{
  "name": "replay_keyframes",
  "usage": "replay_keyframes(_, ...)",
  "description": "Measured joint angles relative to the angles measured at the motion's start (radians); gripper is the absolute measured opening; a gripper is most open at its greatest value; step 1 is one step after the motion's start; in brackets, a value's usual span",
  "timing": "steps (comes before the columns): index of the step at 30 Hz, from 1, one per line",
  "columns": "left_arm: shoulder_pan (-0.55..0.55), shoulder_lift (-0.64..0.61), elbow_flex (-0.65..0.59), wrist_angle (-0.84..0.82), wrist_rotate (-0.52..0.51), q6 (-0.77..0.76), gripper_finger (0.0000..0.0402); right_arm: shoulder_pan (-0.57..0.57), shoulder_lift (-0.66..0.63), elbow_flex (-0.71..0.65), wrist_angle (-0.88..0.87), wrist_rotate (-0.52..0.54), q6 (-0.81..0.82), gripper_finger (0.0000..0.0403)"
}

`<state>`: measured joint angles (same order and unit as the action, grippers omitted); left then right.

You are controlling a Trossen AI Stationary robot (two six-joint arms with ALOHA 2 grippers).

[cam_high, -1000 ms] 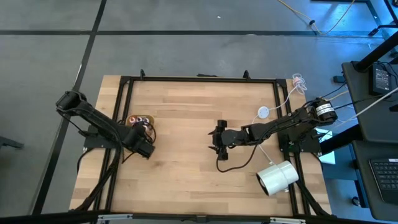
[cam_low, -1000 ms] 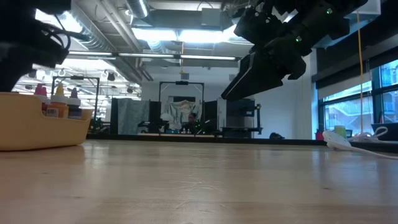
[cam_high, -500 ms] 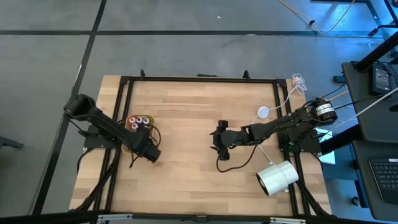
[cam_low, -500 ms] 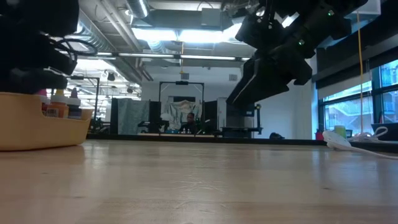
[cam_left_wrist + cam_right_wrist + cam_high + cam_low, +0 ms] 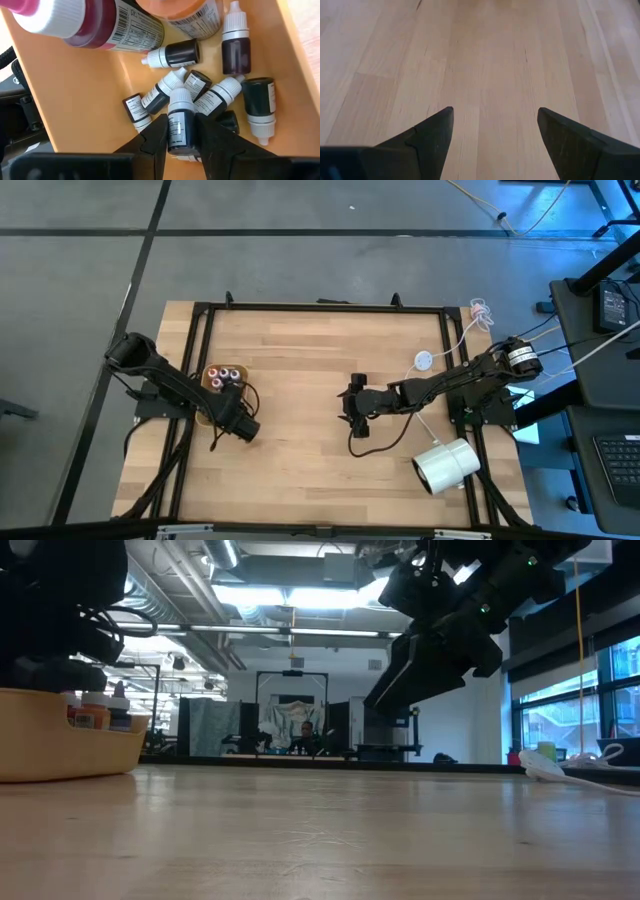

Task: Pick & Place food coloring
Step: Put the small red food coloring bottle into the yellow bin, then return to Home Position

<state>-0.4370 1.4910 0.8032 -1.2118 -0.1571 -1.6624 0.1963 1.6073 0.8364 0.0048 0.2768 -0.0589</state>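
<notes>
With left claw [image 5: 180,137] gripping bottle [image 5: 180,124], tray [image 5: 95,95] apparently holds rest.

Overall light: bright and even over the table [image 5: 320,380], coming from above.
Source: ceiling light panels [image 5: 290,595] in the low view, blown out to white glare.
Backlight: the arm [image 5: 450,610] against those panels reads as a near-black silhouette.
Shadows: soft and faint under both arms in the high view.
Focus, low view: the near table edge is blurred; the far room is sharper.
Focus, left wrist view: bottles [image 5: 180,125] crisp, the large ones at the frame edge soft.
Focus, right wrist view: wood grain mildly soft, dark fingers [image 5: 427,135] blurred.
</notes>
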Motion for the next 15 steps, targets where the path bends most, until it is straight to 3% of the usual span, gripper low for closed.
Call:
replay_keyframes(11, 0.0, -0.001, 0.0, -0.001, 0.008, 0.053, 0.0127, 0.0, 0.0, 0.0, 0.0, 0.0, -0.001, 0.0289)
replay_keyframes(15, 0.001, -0.014, 0.0, -0.003, 0.087, 0.094, 0.0138, 0.0, 0.0, 0.0, 0.0, 0.002, -0.008, 0.0289)
